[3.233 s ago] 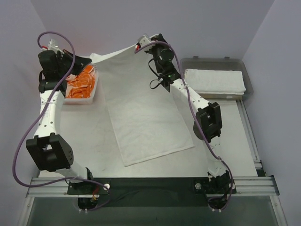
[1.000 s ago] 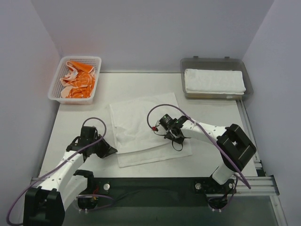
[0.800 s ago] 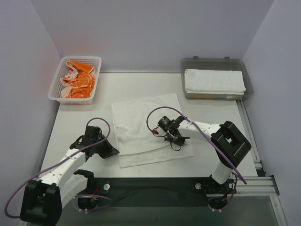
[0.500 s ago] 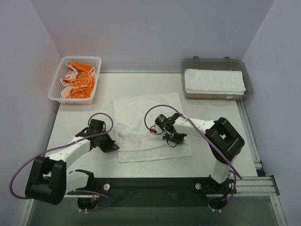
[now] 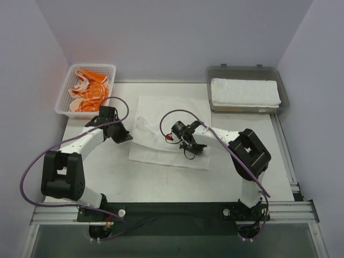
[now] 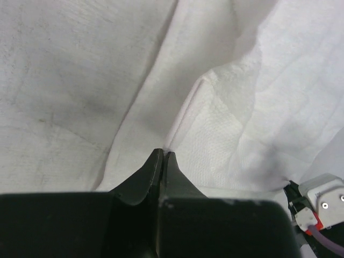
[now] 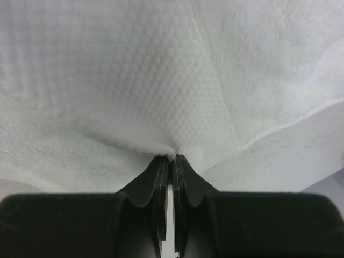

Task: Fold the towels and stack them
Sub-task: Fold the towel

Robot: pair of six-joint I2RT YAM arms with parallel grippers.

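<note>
Towel (image 5: 156, 153), plain white terry cloth, likely limp, light; left fingers (image 6: 144, 180), right fingers (image 7: 149, 181) each clamped on it; corners probably grip best.

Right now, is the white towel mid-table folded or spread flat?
Folded over, loosely: the white towel lies doubled and rumpled, one layer's edge showing atop another in the left wrist view.

My left arm rises from its base to an elbow out on the left, then its forearm runs far and inward, with the left gripper (image 5: 126, 137) held low and its jaws pressed together on an edge of the white towel (image 5: 156, 121). My right arm bends at an elbow on the right and stretches its forearm leftward, the right gripper (image 5: 188, 147) pinched tight on a fold of the same towel
</note>
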